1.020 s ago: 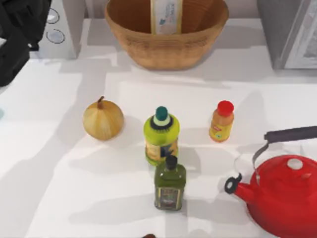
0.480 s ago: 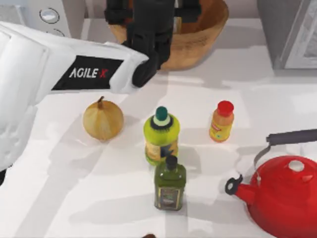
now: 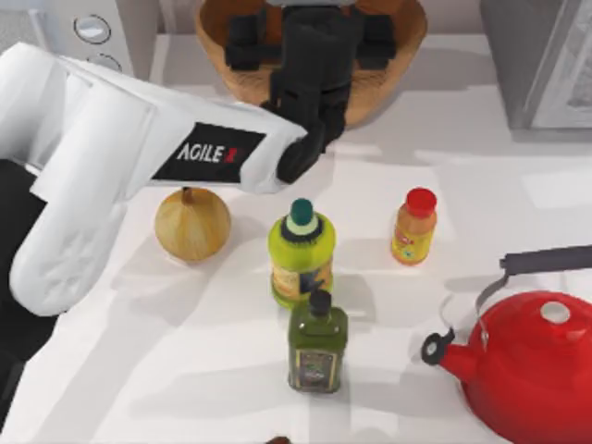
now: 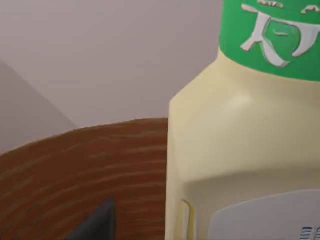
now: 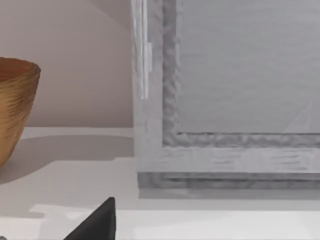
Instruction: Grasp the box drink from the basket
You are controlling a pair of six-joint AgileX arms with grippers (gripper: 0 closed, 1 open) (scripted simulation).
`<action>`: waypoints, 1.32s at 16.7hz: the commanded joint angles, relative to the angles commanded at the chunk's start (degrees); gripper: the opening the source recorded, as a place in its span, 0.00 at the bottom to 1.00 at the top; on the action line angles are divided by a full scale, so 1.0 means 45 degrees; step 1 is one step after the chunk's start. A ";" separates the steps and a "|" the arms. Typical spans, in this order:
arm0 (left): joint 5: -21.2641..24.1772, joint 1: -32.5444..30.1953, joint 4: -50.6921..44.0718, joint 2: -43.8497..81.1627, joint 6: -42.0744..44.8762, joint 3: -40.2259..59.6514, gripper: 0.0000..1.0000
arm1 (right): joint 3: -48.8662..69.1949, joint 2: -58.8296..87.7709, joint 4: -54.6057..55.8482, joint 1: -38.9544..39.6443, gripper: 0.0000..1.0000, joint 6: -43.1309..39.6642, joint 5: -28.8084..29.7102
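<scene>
My left arm reaches across from the left, and its black gripper hangs over the tan wicker basket at the table's far middle, covering what stands inside. In the left wrist view the cream-yellow box drink stands very close, with a green band at its top and a white label low down. One dark fingertip sits beside the carton, apart from it, in front of the basket's brown wall. The gripper is open. My right gripper is parked and open; its fingertip faces a grey appliance.
An onion, a yellow-green bottle, a dark green bottle and an orange red-capped bottle stand mid-table. A red kettle sits front right. Grey appliance at the back right, white one with knobs back left.
My left arm has swung in from the left and its gripper has come over the basket, now covering the box drink that showed a second ago.
</scene>
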 joint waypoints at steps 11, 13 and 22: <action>0.0665 0.0646 -0.1444 0.2003 0.0071 0.3491 1.00 | 0.0000 0.0000 0.0000 0.0000 1.00 0.0000 0.0000; 0.0680 0.0661 -0.1475 0.2044 0.0072 0.3552 1.00 | 0.0000 0.0000 0.0000 0.0000 1.00 0.0000 0.0000; 0.0680 0.0661 -0.1475 0.2044 0.0072 0.3552 0.47 | 0.0000 0.0000 0.0000 0.0000 1.00 0.0000 0.0000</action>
